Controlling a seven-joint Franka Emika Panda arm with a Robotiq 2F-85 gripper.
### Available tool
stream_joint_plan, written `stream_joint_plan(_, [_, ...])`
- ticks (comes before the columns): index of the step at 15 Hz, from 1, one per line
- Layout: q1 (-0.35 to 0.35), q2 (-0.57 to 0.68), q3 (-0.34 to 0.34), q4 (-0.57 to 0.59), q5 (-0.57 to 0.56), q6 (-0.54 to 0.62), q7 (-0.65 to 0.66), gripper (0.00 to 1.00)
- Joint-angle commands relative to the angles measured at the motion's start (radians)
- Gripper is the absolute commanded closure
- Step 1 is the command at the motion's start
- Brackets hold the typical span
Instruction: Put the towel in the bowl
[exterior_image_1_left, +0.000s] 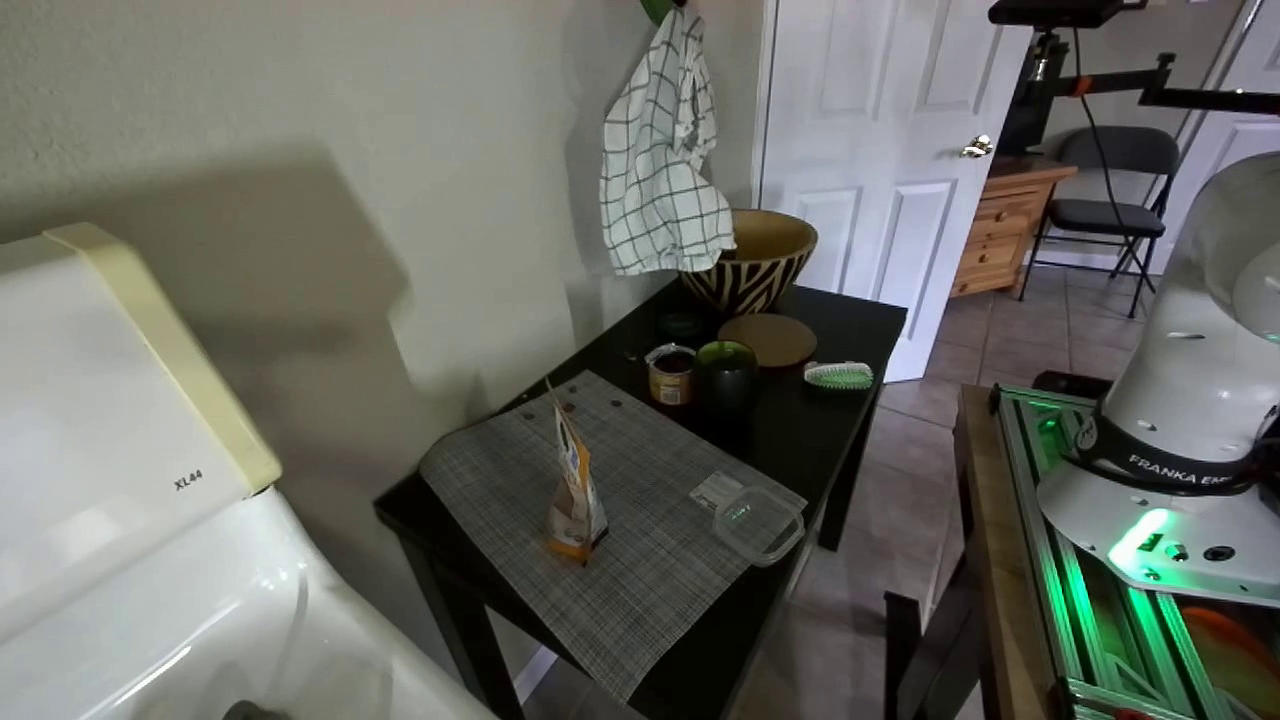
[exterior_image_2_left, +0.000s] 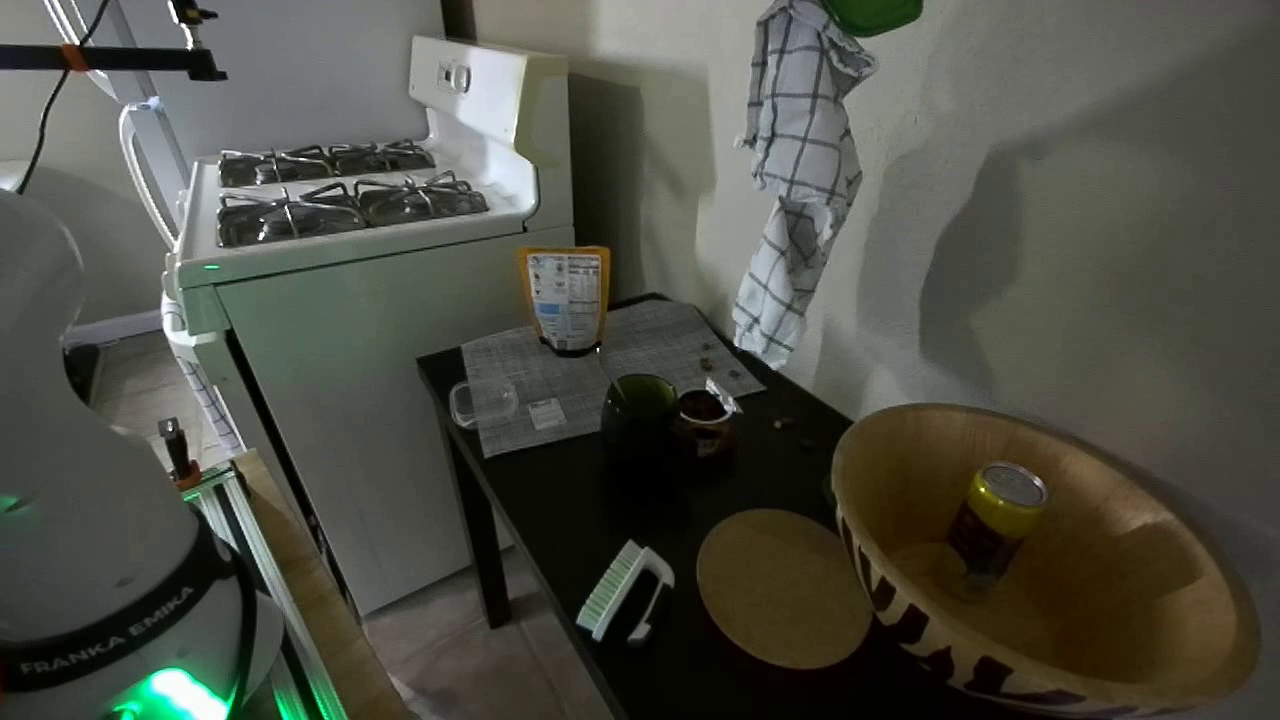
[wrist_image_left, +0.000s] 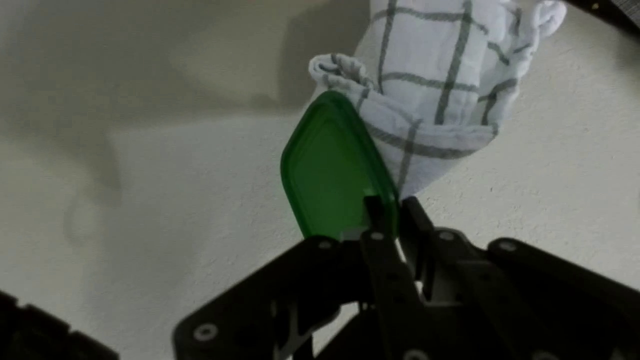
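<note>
The white towel with a dark check hangs bunched in the air by the wall, in both exterior views (exterior_image_1_left: 660, 160) (exterior_image_2_left: 800, 150) and the wrist view (wrist_image_left: 425, 75). My gripper (wrist_image_left: 391, 202) is shut at its upper end, with a green plastic piece (wrist_image_left: 330, 170) also between the fingers. In an exterior view only a dark fingertip (exterior_image_1_left: 679, 3) shows. The big bowl with dark stripes (exterior_image_1_left: 750, 285) stands at the table's end; the towel's lower end overlaps its left side in that picture. The bowl's inside (exterior_image_2_left: 900, 490) holds a yellow can (exterior_image_2_left: 1000, 510). The bowl is outside the wrist view.
The black table (exterior_image_2_left: 560, 540) bears a green mug (exterior_image_2_left: 640, 410), an open tub (exterior_image_2_left: 705, 425), a round board (exterior_image_2_left: 780, 590), a brush (exterior_image_2_left: 620, 590), a grey placemat (exterior_image_1_left: 660, 600), a clear lid (exterior_image_1_left: 760, 525) and an upright pouch (exterior_image_1_left: 575, 490). A stove (exterior_image_2_left: 380, 400) stands beyond.
</note>
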Motion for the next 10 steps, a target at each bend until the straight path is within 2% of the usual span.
stream_joint_plan(1, [-0.028,0.021,-0.009,0.028,-0.030,0.005,0.044,0.97])
stream_joint_plan(6, [-0.101,0.037,-0.029,0.094,-0.066,0.008,0.093,0.97])
stream_joint_plan(10, [-0.176,0.114,-0.031,0.166,-0.134,-0.003,0.163,0.97])
